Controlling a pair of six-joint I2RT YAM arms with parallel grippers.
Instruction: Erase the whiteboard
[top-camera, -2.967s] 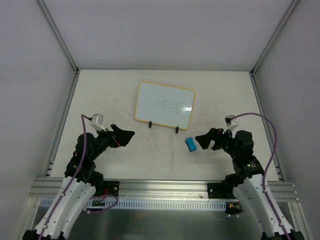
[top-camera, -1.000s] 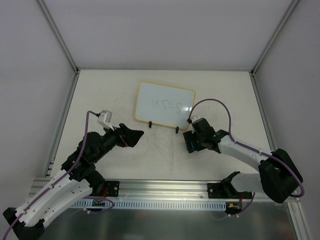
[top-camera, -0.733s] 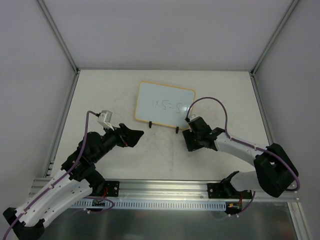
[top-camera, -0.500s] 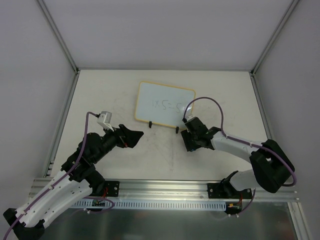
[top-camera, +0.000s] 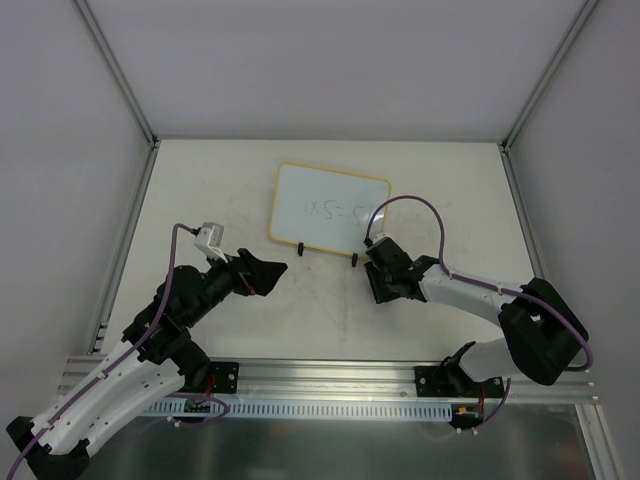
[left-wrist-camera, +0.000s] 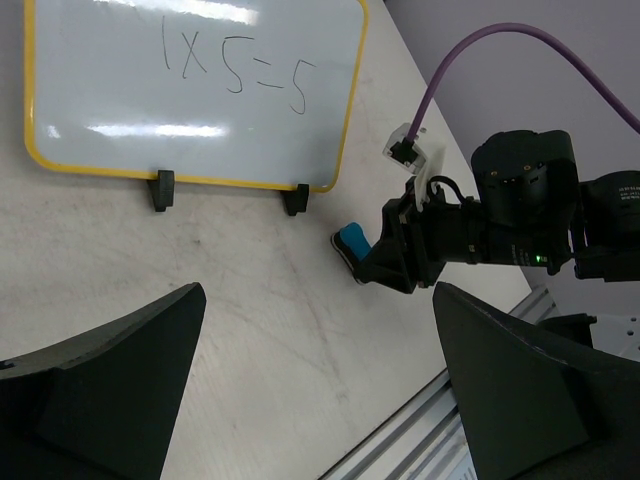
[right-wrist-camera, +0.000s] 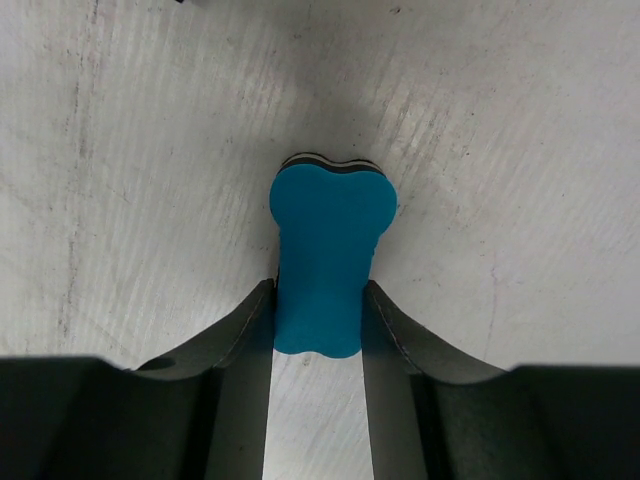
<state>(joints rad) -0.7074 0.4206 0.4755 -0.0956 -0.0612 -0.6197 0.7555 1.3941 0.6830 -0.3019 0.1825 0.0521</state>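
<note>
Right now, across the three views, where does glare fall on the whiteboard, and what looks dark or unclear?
Left wrist view: two bright glare streaks cross the whiteboard, yet the writing is legible; the left gripper is a dark silhouette. Top view: a small glare spot near the board's right edge, and the writing is faint and tiny. Right wrist view: the blue eraser is sharp and evenly lit.

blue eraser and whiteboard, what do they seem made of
The blue eraser looks like matte foam or soft plastic, with a dark striped layer at its far edge, perhaps felt. The whiteboard is glossy, going by the glare; its yellow-orange frame is probably plastic.
</note>
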